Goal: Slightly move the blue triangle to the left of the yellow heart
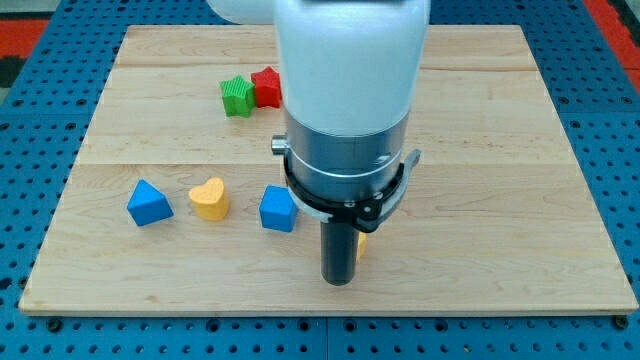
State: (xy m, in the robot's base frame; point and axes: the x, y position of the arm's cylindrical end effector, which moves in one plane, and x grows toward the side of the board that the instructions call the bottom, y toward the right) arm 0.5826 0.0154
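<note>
So going from the view's left: the blue triangle (149, 203) sits near the left side of the board (500, 120), and just beside it on its right is the yellow heart (209, 198), close but not touching as far as I can tell. So the triangle is already on the heart's left, which fits the "slightly" bit, I'd guess it only wants a small nudge.

Next over is a blue cube (278, 209), a bit apart from the heart. Up toward the view's top there's a green block (237, 97) and a red block (266, 87) jammed together, shapes hard to call.

Then my tip (338, 282), low on the board, right of and a little below the cube. No pincer here at all, just a bare rod, so nothing is held or clamped. There's a sliver of something yellow-orange (361, 245) peeking out right behind the rod, can't tell what.

Key thing: the triangle lies well off to the tip's left and slightly up, with the cube and heart sitting roughly in between. Probably means going around them to reach the triangle, or risk dragging the heart along.
</note>
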